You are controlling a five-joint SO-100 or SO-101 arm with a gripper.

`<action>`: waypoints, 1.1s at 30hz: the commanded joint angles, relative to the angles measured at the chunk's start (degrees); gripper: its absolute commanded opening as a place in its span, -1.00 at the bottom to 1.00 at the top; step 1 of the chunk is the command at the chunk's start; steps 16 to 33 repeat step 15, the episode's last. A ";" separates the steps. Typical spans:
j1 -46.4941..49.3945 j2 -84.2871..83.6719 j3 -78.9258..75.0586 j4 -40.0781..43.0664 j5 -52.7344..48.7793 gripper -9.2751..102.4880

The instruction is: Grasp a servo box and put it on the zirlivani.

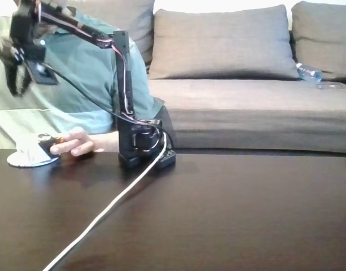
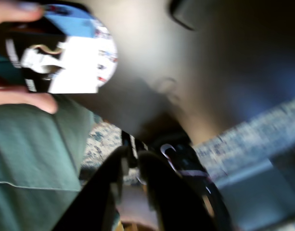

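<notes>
One dark tabletop (image 1: pixel 229 214) lay well below my raised claw (image 1: pixel 14 84); it was almost clenched. At about five o'clock from it in the fixed view, the zirlivani (image 1: pixel 23 160) carried the servo box (image 1: pixel 46 144), touched by a person's hand (image 1: pixel 74 142).

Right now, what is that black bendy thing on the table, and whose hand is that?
The black bendy thing is a small robot arm standing on a dark table. One picture comes from a camera facing the table, with a grey sofa behind. The other comes from a blurry camera riding on the arm, looking down. The arm is lifted high; its gripper hangs up at the left, blurred and almost shut. A person's hand is holding a little servo box on a flat white disc. The white cord is the arm's cable.
</notes>
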 commanded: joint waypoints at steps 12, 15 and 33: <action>-24.52 20.30 -11.69 4.22 23.38 -0.83; -28.30 24.96 -10.46 4.31 25.75 -0.82; -28.30 24.96 -10.46 4.31 25.75 -0.82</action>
